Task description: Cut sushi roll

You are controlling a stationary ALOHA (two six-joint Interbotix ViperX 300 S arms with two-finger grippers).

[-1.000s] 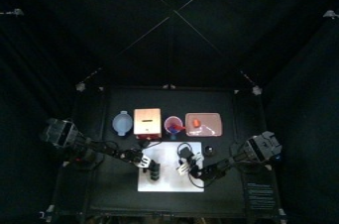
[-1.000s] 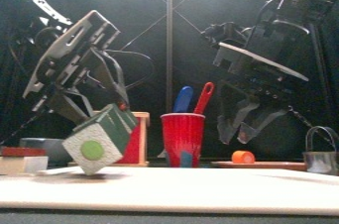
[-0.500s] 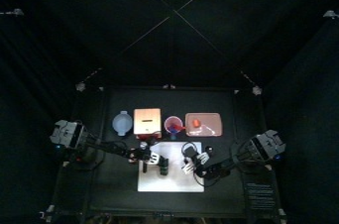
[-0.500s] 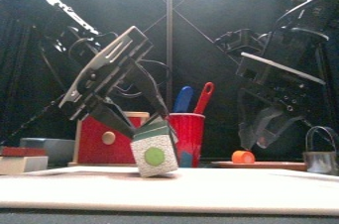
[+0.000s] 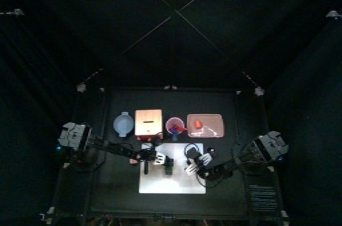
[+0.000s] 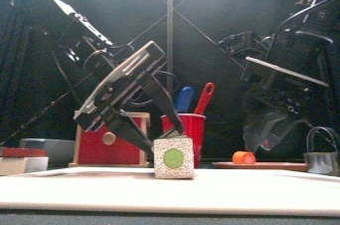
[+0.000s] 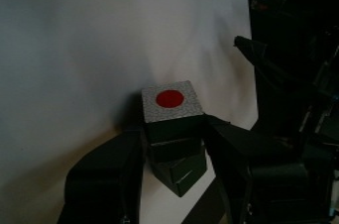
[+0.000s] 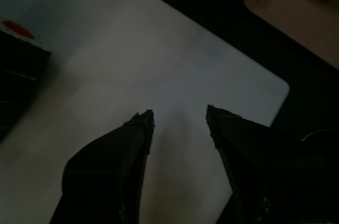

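Note:
The sushi roll (image 6: 172, 157) is a short speckled block with a green centre on the end facing the front camera. It rests on the white board (image 6: 200, 189) at table middle. My left gripper (image 6: 149, 134) slants down from the left and is shut on the roll. In the left wrist view the roll (image 7: 172, 114) shows a red centre and lies between the two jaws. From above, the left gripper (image 5: 159, 160) is over the board (image 5: 178, 184). My right gripper (image 8: 179, 119) hangs open above the board (image 8: 159, 64), nothing between its fingers. It is just right of the roll (image 5: 164, 167).
A red cup (image 6: 189, 134) with a blue and a red utensil stands behind the roll. A red box (image 6: 103, 147) is at back left and a pink tray (image 5: 203, 123) with a small orange piece (image 6: 244, 157) at back right. A metal container (image 6: 323, 155) stands at the far right.
The left gripper carried the roll down and to the right, from tilted in the air to resting on the board. The right arm shifted a little to the right.

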